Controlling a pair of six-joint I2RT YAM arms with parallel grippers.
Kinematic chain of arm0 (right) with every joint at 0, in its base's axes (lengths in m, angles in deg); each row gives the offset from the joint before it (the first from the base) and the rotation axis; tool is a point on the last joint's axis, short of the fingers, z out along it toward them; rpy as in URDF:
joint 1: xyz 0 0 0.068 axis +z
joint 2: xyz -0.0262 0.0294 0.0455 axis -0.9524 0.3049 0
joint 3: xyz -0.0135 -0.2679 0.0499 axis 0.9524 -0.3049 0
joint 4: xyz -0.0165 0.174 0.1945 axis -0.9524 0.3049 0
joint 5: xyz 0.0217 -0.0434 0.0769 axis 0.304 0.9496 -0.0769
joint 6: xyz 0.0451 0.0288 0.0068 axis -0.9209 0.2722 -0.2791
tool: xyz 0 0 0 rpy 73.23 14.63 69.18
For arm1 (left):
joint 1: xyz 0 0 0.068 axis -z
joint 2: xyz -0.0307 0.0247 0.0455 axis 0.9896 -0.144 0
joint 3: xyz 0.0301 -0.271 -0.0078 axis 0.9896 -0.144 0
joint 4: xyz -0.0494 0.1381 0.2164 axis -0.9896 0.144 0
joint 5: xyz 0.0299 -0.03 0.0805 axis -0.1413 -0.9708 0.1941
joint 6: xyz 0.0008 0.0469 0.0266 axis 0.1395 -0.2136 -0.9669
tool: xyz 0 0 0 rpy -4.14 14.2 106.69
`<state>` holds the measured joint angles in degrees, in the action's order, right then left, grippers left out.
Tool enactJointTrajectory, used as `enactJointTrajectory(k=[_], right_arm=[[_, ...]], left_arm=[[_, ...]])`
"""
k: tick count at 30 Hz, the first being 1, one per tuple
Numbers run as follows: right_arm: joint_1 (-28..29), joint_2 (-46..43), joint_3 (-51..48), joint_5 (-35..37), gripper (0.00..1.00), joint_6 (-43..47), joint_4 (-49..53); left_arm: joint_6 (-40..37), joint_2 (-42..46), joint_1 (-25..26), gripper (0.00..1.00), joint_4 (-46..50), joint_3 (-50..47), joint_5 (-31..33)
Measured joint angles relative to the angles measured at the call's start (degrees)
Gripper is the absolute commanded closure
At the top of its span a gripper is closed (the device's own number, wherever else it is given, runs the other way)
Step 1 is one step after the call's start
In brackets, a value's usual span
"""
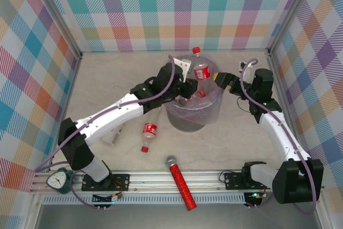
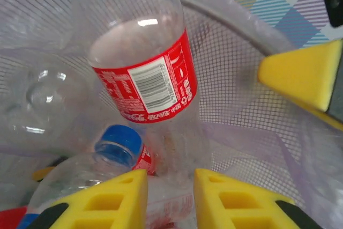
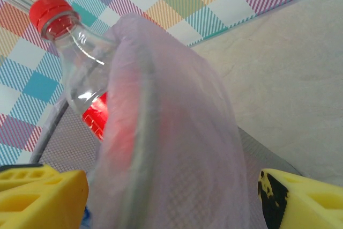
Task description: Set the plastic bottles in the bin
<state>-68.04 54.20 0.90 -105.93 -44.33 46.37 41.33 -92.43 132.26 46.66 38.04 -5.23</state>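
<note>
The grey bin [image 1: 185, 123], lined with a purple bag, stood upright. A red-capped bottle [image 1: 201, 72] stuck up out of it. A blue-capped bottle [image 2: 119, 144] lay inside. A small red-labelled bottle [image 1: 148, 134] lay on its side just outside.

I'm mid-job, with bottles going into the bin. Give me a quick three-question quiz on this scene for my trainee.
1. True or false: in the top view, a red-labelled bottle lies on the table to the left of the bin.
2. In the left wrist view, the cap seen deep in the bin is: A green, B blue, C white.
3. Which gripper has its fingers on either side of the bin's rim?
Key: 1 true. 2 B, the blue cap. 3 the right gripper.
</note>
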Motion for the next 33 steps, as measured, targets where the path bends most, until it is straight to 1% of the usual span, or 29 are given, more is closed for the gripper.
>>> enactJointTrajectory(k=[3, 6, 7, 9, 10, 13, 17, 23, 27, 30, 33], right_arm=[[0.0, 0.0, 0.0, 0.0, 0.17, 0.0, 0.0], [0.0, 0.0, 0.0, 0.0, 0.17, 0.0, 0.0], [0.0, 0.0, 0.0, 0.0, 0.17, -0.1, 0.0], [0.0, 0.0, 0.0, -0.2, 0.17, -0.2, -0.1], [0.0, 0.0, 0.0, -0.2, 0.17, -0.2, -0.1], [0.0, 0.0, 0.0, -0.2, 0.17, -0.2, -0.1], [0.0, 0.0, 0.0, -0.3, 0.17, -0.2, -0.1], [0.0, 0.4, 0.0, -0.5, 0.17, -0.2, -0.2], [0.0, 0.7, 0.0, -0.5, 0.17, -0.2, -0.3], [0.0, 0.7, 0.0, -0.5, 0.17, -0.2, -0.4], [0.0, 0.7, 0.0, -0.6, 0.17, -0.2, -0.4]], left_arm=[[1.4, 0.5, 0.1, 0.73, -3.0, -1.7, 1.2], [1.6, 0.5, 0.1, 0.72, -3.3, -1.6, 1.8], [1.6, 0.5, 0.1, 0.68, -3.0, -1.4, 2.0], [1.1, 0.5, 0.1, 0.56, -1.9, -0.5, 2.0], [0.7, 0.5, 0.1, 0.49, -0.9, 0.2, 2.0], [-0.3, 0.5, 0.2, 0.37, 2.5, 2.3, 2.0], [-2.2, 0.5, 0.2, 0.27, 6.9, 6.0, 2.1], [-4.2, 3.5, -1.7, 0.20, 13.8, 9.4, 2.7], [-4.0, 8.2, -6.0, 0.19, 20.1, 9.6, 3.1], [-2.8, 13.8, -12.3, 0.20, 23.3, 7.4, 2.1], [-1.1, 19.7, -19.9, 0.20, 25.9, 2.8, 0.5]])
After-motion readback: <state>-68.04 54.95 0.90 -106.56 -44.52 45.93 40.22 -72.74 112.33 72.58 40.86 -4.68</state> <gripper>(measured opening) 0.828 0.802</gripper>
